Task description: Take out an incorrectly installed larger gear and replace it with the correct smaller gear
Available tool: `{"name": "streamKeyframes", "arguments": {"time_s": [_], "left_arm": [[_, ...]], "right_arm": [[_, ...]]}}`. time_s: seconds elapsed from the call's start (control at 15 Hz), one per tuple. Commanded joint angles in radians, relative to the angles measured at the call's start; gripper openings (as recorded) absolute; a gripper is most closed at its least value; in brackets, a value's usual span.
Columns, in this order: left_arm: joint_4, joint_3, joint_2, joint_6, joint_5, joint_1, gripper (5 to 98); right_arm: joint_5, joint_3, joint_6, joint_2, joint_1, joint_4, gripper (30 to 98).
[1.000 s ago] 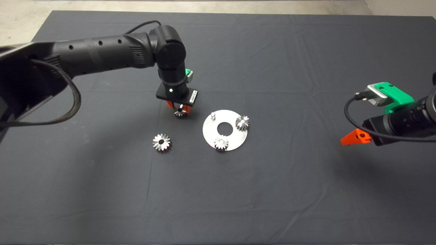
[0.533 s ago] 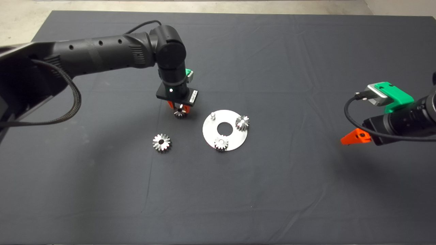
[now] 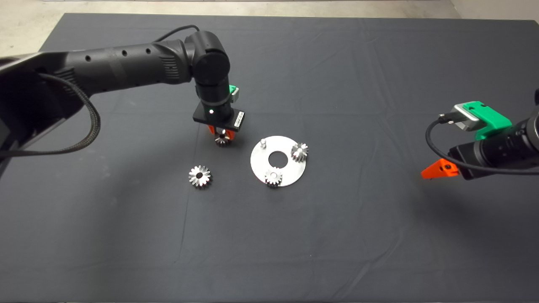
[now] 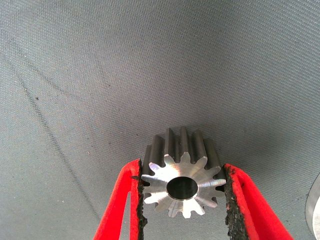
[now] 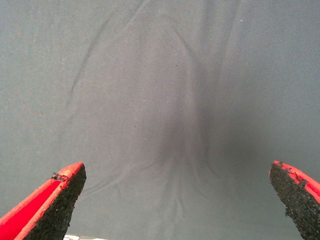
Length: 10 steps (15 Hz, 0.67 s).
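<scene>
Over the last second very little has changed. The left gripper (image 3: 222, 135), its pads pressed against the smaller gear (image 3: 222, 140), looks much as it did: gear and fingers sit at about the same spot in the head view as a second ago. Whether there has been any lift off the mat or slide across it is hard to tell from above.
</scene>
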Motion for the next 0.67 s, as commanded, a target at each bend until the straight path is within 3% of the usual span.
{"name": "streamKeyframes", "arguments": {"time_s": [0.0, 0.13, 0.6], "left_arm": [[-0.011, 0.004, 0.004, 0.003, 0.019, -0.003, 29.9], [-0.011, 0.011, 0.002, 0.002, 0.037, -0.003, 27.6], [-0.020, 0.045, 0.005, -0.009, 0.048, -0.017, 22.5]], "right_arm": [[-0.094, -0.001, 0.005, 0.005, 0.023, 0.027, 96.9], [-0.094, -0.001, 0.005, 0.011, 0.023, 0.027, 96.9], [-0.094, -0.011, 0.007, 0.037, 0.023, 0.027, 96.9]]}}
